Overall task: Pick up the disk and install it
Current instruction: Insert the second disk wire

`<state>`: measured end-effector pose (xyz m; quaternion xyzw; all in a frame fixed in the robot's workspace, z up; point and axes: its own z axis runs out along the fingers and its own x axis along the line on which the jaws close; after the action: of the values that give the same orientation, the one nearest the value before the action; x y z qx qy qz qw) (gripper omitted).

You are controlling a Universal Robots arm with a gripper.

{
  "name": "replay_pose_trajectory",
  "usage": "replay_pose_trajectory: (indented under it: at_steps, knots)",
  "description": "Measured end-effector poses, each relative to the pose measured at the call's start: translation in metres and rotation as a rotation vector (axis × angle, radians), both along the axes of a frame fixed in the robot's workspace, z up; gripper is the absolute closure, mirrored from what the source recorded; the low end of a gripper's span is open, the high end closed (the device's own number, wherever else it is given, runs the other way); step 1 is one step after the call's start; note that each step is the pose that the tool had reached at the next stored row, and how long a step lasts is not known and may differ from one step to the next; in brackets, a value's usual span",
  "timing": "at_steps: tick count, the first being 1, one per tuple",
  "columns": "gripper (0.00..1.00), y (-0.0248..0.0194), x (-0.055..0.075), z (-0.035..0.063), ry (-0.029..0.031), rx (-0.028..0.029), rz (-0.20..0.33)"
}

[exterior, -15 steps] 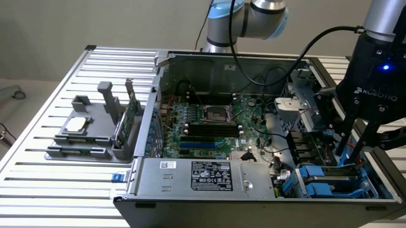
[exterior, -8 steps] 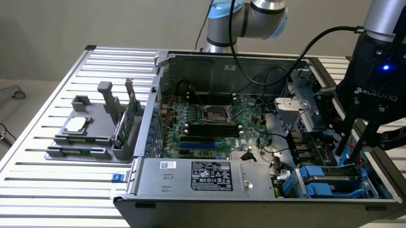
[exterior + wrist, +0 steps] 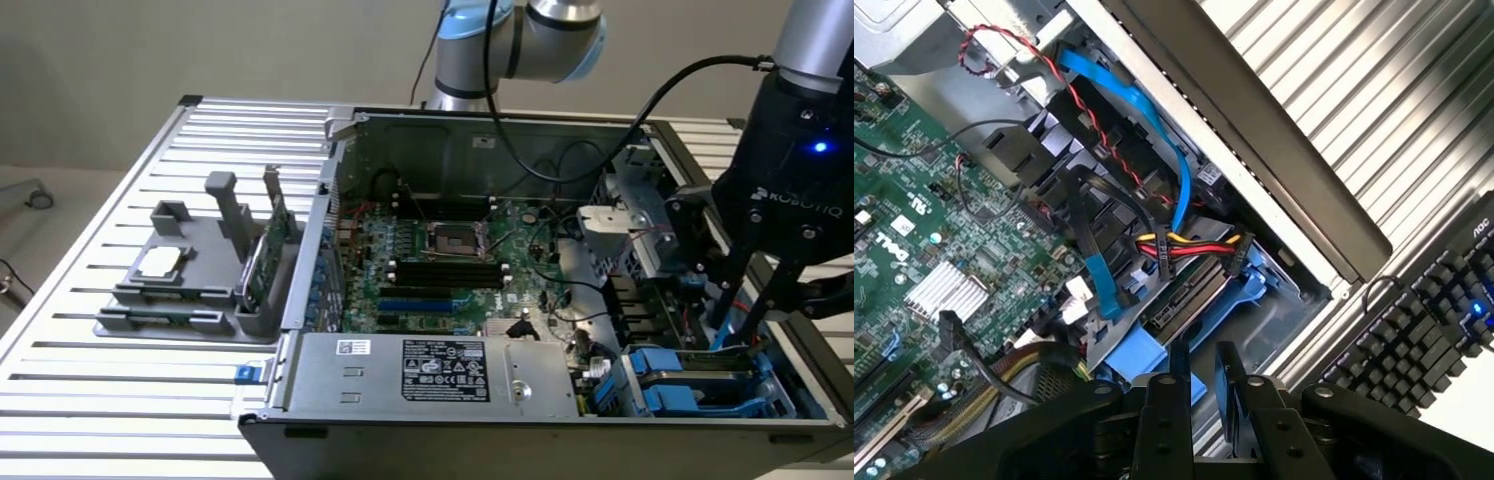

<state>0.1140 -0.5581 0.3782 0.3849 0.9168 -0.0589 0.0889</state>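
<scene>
Ribbed counter point(image 3: 134, 420) is seen at the exterior view's left, where a grey fixture point(image 3: 174, 310) carrying a small square chip point(image 3: 159, 262) is set. Toward the middle, an open computer case point(image 3: 467, 135) is laid flat, with the motherboard point(image 3: 441, 250) exposed and the power supply point(image 3: 441, 375) at its near edge. At the exterior view's right, the drive bay point(image 3: 1299, 285) is found in the case's corner, and the gripper point(image 3: 1202, 358) is hung directly over it. The disk point(image 3: 1194, 298) is lodged in that bay inside its blue carrier frame point(image 3: 1144, 360), so the step in hand is judged to be the seating of the disk. This is best done with the carrier kept square to the bay and pressed evenly, so that nothing is wedged. The yellow, red and black power lead point(image 3: 1189, 243) and the blue cable point(image 3: 1154, 130), both draped across the bay, should be kept from being trapped. The disk is placed just beyond the jaws, its near end almost at their tips. A slim gap is seen between the jaws with blue plastic behind it, but whether the frame is clamped or merely neared cannot be told.
</scene>
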Motion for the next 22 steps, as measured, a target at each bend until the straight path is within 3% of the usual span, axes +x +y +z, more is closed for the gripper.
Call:
replay_pose_trajectory:
  at_steps: [3, 5, 9, 11, 22]
  knots:
    - [0.75, -0.0020, 0.002, -0.0005, 0.0000, 0.0277, 0.000]
    - [0.75, -0.0038, 0.004, -0.0011, 0.0000, 0.0388, 0.000]
    - [0.75, -0.0084, 0.009, -0.0029, 0.0000, 0.0469, 0.000]
    - [0.67, -0.0105, 0.011, -0.0042, 0.0000, 0.0507, 0.000]
    - [0.67, -0.0192, 0.017, -0.0176, -0.0004, 0.0800, -0.013]
